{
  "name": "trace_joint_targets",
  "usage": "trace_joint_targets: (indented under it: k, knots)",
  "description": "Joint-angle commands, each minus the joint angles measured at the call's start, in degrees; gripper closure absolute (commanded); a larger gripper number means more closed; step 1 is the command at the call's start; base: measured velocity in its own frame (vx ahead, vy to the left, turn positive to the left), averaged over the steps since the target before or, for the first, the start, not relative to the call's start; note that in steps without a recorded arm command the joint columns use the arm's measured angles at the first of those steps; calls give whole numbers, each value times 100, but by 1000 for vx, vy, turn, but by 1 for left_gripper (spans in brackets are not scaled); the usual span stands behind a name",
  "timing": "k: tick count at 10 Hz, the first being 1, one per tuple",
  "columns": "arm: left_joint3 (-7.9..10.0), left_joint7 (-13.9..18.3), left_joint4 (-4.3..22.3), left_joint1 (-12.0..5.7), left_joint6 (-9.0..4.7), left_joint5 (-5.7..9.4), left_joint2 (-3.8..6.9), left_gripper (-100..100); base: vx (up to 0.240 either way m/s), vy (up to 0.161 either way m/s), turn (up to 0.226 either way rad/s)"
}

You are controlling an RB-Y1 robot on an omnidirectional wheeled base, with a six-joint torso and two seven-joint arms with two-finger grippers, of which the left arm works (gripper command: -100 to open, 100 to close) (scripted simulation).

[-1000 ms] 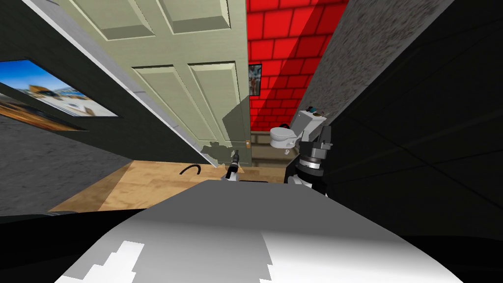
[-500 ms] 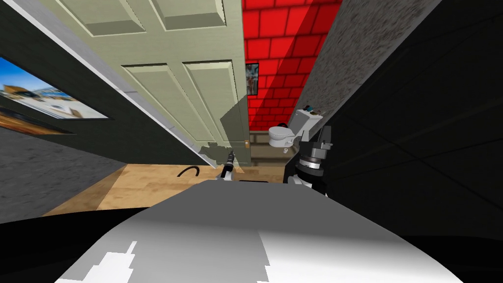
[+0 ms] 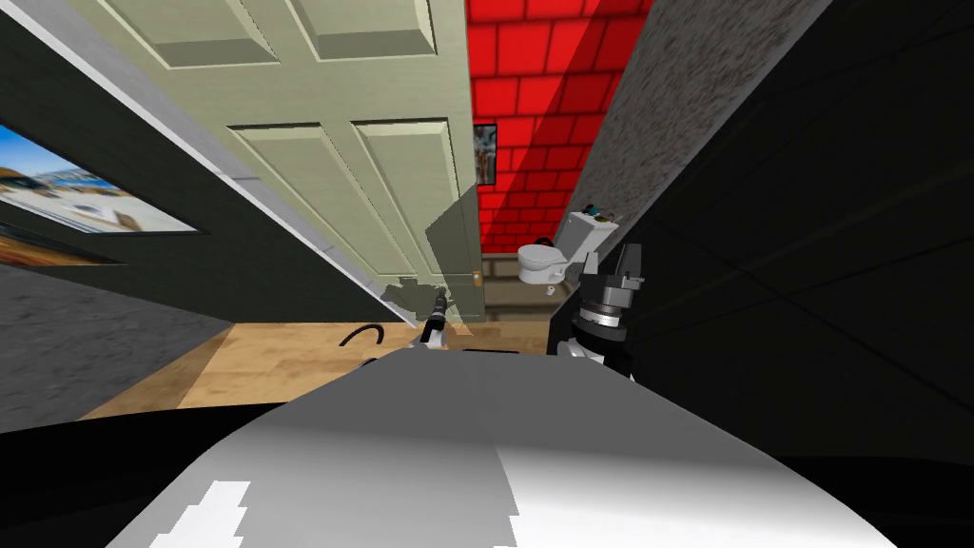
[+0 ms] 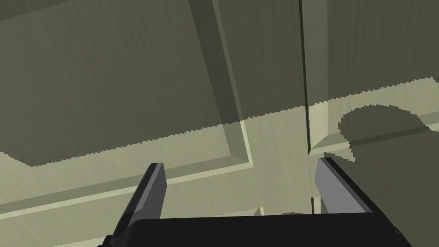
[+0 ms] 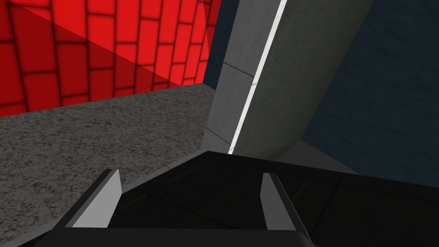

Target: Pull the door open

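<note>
The door (image 3: 380, 190) stood ajar, swung toward the robot. Its free edge ran down the middle of the head view, and its face slanted away to the left. The left gripper (image 4: 240, 163) pointed straight at that face, low down and near the free edge. The corner of a recessed panel lay between its jaws. The jaws were spread wide, about a third of the wrist view apart, and pinched nothing. Whether their tips touched the door could not be told.

A small tan knob (image 3: 478, 277) sat on the free edge just beside the left gripper, outside the jaws.

The door was pale green with a faint wood grain. It was built of raised rectangular panels framed by bevelled mouldings, and a jagged-edged shadow crossed its lower part.

Past the free edge showed a glossy red brick wall (image 3: 533, 95) and a white toilet (image 3: 544, 262) with a boxy cistern. Pale wooden floor (image 3: 285, 352) lay under the door's bottom edge, with a thin black curved object (image 3: 366, 330) on it.

The right gripper (image 5: 189, 173) hung right of the door, close to a speckled grey wall. Its jaws were also spread and empty.
</note>
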Motion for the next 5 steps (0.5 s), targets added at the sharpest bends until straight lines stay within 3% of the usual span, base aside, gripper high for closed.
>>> trace_joint_targets:
  k: [1, 2, 5]
  knots:
    - [164, 43, 131, -97, -88, 93, -88, -100, -17, 8, -151]
    - [215, 41, 132, -111, -116, 127, -217, -100, -15, 3, -226]
    - [295, 33, 130, -134, -179, 179, -543, -100, 78, -51, -84]
